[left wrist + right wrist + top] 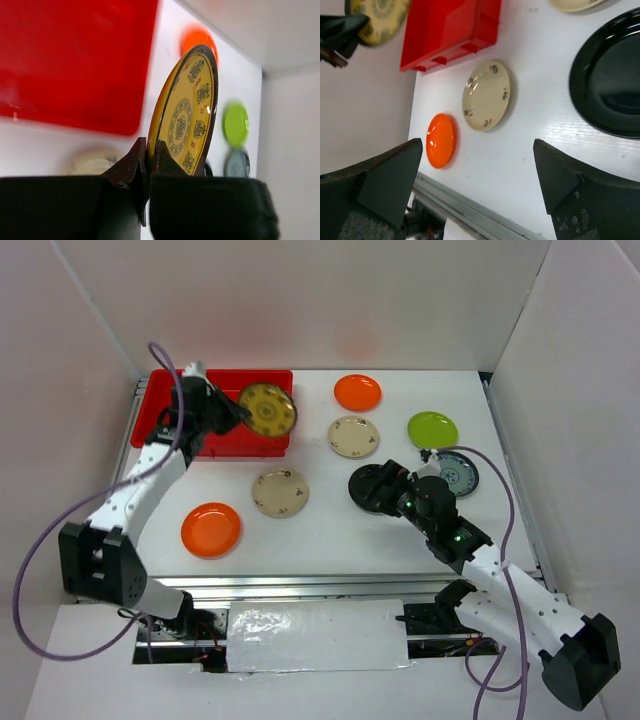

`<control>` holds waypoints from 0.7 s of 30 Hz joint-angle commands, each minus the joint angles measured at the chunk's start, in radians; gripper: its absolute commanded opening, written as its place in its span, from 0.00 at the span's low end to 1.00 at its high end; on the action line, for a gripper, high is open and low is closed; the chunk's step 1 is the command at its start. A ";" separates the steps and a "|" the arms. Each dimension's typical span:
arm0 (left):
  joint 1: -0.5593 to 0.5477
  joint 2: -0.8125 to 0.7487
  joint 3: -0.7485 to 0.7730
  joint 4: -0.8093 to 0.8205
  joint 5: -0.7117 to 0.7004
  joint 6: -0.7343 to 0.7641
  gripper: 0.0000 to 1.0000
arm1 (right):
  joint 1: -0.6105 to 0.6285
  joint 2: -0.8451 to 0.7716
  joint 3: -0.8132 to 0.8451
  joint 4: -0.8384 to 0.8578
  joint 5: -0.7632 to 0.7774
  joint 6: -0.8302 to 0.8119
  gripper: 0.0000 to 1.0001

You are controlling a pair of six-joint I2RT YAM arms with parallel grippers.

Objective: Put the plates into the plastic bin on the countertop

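The left jaws were clamped on the gold plate's [268, 409] rim, tilted over the bin's [240, 378] right end at the tabletop's far-left corner. It wanted lowering flat inside before release. The right jaws stood apart beside the black plate [362, 486].

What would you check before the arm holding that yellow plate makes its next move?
1. Grip on gold plate: ok, left gripper is shut on its rim.
2. Plate fully over bin: cannot tell; from above it overlaps the bin's right wall.
3. Room in bin: ok, no plate seen inside.
4. Plate level: not ok, it is held tilted on edge.
5. Right gripper out of the way: ok, open beside the black plate, well apart from the bin.
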 commanded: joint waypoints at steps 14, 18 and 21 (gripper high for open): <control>0.297 0.911 0.865 -0.118 0.075 -0.037 0.00 | -0.216 -0.151 -0.072 -0.208 0.027 -0.076 1.00; 0.313 0.869 0.744 -0.056 0.069 -0.046 0.00 | -0.305 -0.063 -0.098 -0.158 -0.050 -0.076 1.00; 0.321 0.863 0.711 -0.030 0.062 -0.042 0.00 | -0.325 -0.031 -0.124 -0.113 -0.090 -0.070 1.00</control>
